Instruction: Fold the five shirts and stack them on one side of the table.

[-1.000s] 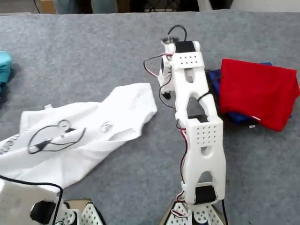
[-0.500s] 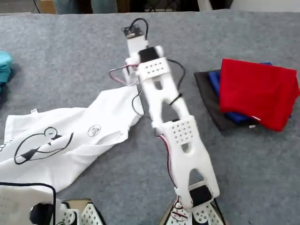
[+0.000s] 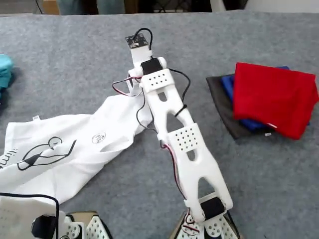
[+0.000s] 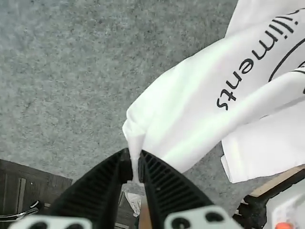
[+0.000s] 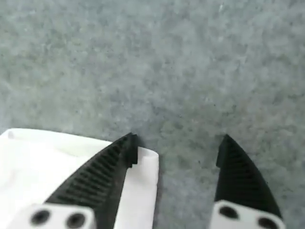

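One white shirt (image 3: 75,149) lies rumpled on the grey worktop (image 3: 75,59), well apart from the folded stack (image 3: 224,112) topped by a red shirt (image 3: 274,97). Seen from its wrist, the left gripper (image 4: 134,169) has its jaws clamped on the white shirt's edge. In its own view, the right gripper (image 5: 177,140) holds its jaws apart at a shirt corner.

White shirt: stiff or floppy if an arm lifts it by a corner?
Likely floppy: the white shirt lies in loose creases on the table, and the bit pinched by the left gripper bunches into a fold. Probably light; a lifted corner should drape and drag the rest.

Left claw (image 4: 134,160) clamped, right claw (image 5: 177,139) spread, arm (image 3: 174,129) apparently outstretched
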